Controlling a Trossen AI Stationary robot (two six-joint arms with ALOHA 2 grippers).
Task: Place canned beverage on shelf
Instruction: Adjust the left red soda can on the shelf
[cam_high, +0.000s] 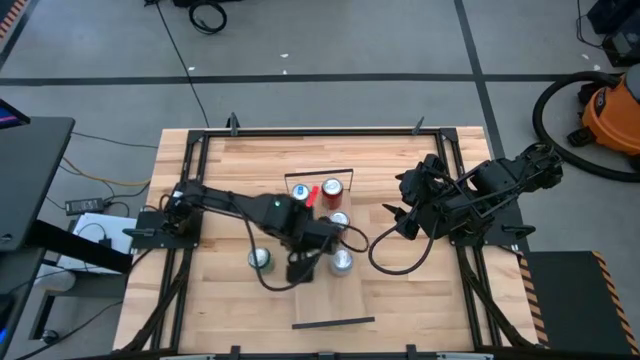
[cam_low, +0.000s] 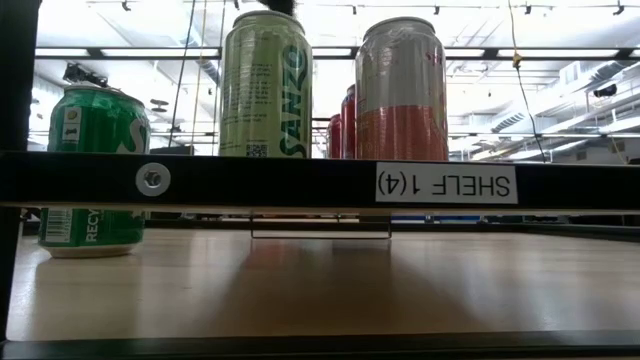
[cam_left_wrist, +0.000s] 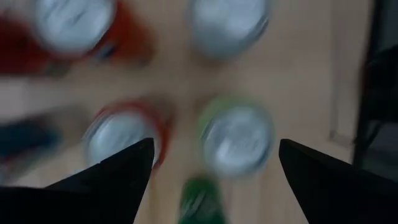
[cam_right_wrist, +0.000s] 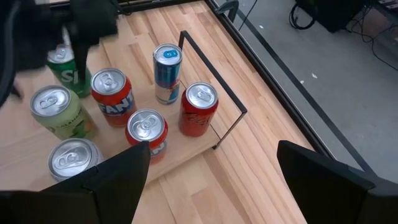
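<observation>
The left gripper (cam_left_wrist: 211, 165) hangs with fingers spread above the pale green can (cam_right_wrist: 57, 111), holding nothing. This can stands on the shelf (cam_right_wrist: 189, 148) beside 2 orange cans. The right gripper (cam_right_wrist: 208, 168), also spread and empty, waits well apart from the shelf.

The left pincer (cam_high: 302, 268) hangs over the bench (cam_high: 420, 300), a green-rimmed can (cam_high: 260, 260) just beside it on its outer side, a silver-topped can (cam_high: 342, 261) on its inner side.
</observation>
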